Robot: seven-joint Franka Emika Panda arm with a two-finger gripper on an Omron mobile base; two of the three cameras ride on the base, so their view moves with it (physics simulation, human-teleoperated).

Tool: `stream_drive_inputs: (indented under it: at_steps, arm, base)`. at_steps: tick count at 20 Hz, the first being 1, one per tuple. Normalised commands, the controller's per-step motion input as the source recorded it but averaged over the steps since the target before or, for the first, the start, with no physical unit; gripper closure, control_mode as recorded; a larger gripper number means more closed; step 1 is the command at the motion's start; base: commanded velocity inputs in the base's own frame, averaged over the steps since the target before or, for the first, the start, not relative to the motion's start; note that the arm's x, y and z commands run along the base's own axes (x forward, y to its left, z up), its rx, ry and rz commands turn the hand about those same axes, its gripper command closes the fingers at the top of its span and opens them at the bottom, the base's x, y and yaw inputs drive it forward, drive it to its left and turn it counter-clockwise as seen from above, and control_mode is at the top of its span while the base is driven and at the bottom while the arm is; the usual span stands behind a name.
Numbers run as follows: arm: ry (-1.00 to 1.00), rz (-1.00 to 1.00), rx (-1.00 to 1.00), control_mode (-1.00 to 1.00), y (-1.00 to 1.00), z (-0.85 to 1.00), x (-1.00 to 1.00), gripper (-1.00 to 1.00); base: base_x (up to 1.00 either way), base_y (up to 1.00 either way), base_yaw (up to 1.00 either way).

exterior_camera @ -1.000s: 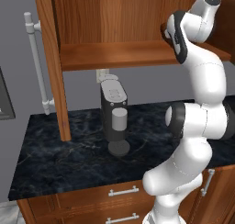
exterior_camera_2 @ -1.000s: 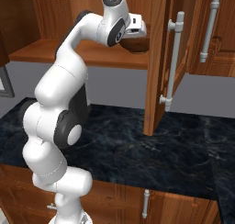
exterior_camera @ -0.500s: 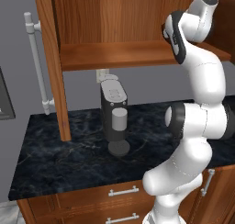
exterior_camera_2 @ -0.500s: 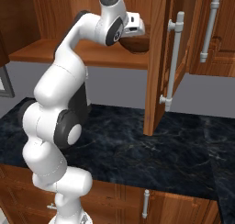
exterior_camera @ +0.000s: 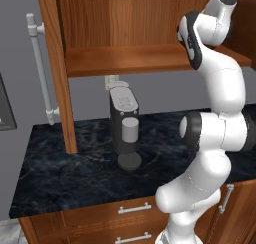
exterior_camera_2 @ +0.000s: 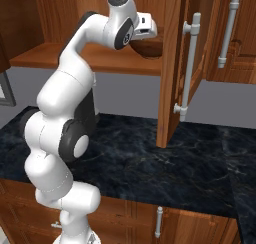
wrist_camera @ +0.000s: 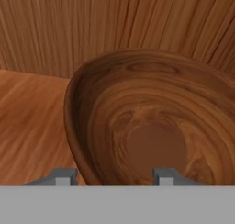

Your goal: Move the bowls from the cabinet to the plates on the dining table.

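One bowl (wrist_camera: 151,126), glossy reddish-brown with wood-like rings, sits on the cabinet shelf (exterior_camera: 125,58), close up in the hand view. Gripper (wrist_camera: 114,176) is at the bowl's near rim: one fingertip (wrist_camera: 64,176) outside the wall, the other (wrist_camera: 165,176) inside the bowl, so the jaws straddle the rim, part-way apart. Cannot tell if the pads touch the wall, so grip not confirmed.

Right base view: the arm (exterior_camera_2: 75,103) reaches up into the open cabinet (exterior_camera_2: 172,63), hand right against the bowl (exterior_camera_2: 149,47), which rests on the shelf's right part, just left of the open door. Door's long silver handle (exterior_camera_2: 188,68) hangs just right of the bowl. A second closed door with a handle (exterior_camera_2: 226,32) is further right.

Left base view: arm (exterior_camera: 215,118) rises from lower right, its upper links in front of the shelf's right end; the bowl is hidden behind them. Left door stands open edge-on, with a silver bar handle (exterior_camera: 41,68).

Below the shelf, a dark coffee machine (exterior_camera: 125,123) stands on the black marbled counter (exterior_camera: 65,173) against the grey wall. Drawers (exterior_camera: 132,208) with short silver handles under the counter.
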Motion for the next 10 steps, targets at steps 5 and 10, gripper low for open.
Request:
stream_drive_inputs:
  at_steps: [5,10]
  arm:
    - [0.00,0.02,0.00,-1.00,0.00,0.00,-0.16,1.00]
    - [0.00,0.00,0.00,-1.00,0.00,0.00,-0.35,1.00]
  base:
    - [0.00,0.00,0.00]
    - [0.00,0.00,0.00]
